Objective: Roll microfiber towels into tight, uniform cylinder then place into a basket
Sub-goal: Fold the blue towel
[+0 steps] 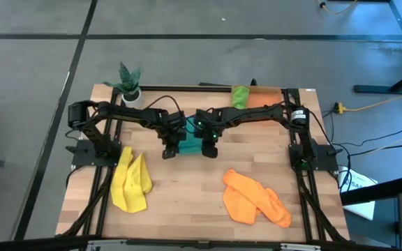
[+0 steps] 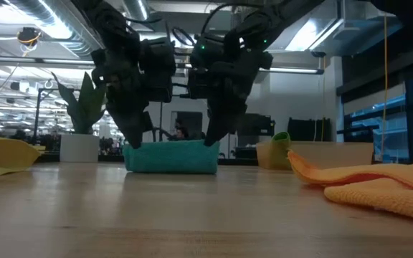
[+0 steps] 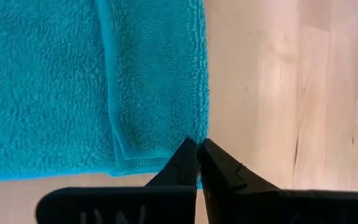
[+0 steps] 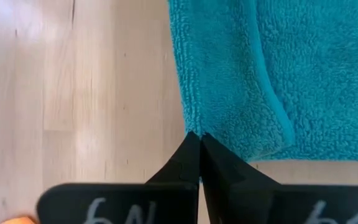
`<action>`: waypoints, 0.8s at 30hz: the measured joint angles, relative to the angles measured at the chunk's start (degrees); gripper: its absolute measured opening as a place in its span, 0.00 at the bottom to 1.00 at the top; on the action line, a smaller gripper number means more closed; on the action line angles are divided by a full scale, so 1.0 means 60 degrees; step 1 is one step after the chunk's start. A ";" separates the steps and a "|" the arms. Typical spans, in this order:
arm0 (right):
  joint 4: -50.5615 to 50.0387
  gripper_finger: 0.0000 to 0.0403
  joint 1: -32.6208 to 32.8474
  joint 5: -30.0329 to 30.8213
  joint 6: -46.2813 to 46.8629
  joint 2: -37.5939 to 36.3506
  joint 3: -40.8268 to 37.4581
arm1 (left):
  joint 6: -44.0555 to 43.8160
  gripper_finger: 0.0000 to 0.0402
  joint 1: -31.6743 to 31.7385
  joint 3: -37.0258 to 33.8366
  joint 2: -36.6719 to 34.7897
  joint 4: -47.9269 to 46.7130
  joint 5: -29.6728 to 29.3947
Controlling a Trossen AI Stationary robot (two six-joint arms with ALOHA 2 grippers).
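Observation:
The teal towel [image 1: 189, 145] lies folded in the middle of the table, a doubled strip [image 3: 160, 81] along its side. My left gripper [image 1: 167, 155] is shut at its near left corner and my right gripper [image 1: 210, 153] is shut at its near right corner. A yellow towel [image 1: 131, 183] lies crumpled at the near left and an orange one [image 1: 253, 199] at the near right. The orange basket [image 1: 269, 97] stands at the far right edge, with a rolled green towel [image 1: 240, 96] at its left end. My left gripper pinches the teal towel's side edge [image 3: 201, 132] close to its near corner, between its two fingertips. It slants down from the far left. That corner is held up off the table. Several layers seem caught, since the fold ends there. My right gripper pinches the opposite side edge [image 4: 190, 124] near the other near corner, between its fingertips, slanting down from the far right. The cloth puckers slightly at the tips. The towel's near edge is held up off the table between both grippers.
A small potted plant [image 1: 129, 85] stands at the far left corner. Bare wood lies in front of the teal towel, between the yellow and orange towels. The arm bases and frame posts stand along both side edges.

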 joint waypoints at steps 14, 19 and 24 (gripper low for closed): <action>0.0148 0.01 -0.0167 -0.0373 0.1177 0.0550 -0.0007 | -0.2476 0.00 0.0114 -0.0015 0.0171 0.0283 -0.1425; 0.0421 0.01 -0.0171 0.0521 0.1498 0.0598 -0.0004 | -0.2739 0.00 0.0121 -0.0015 0.0153 0.0207 -0.1930; 0.0555 0.01 -0.0217 0.0555 0.1936 0.0598 -0.0004 | -0.2800 0.00 0.0076 -0.0015 0.0153 0.0168 -0.2246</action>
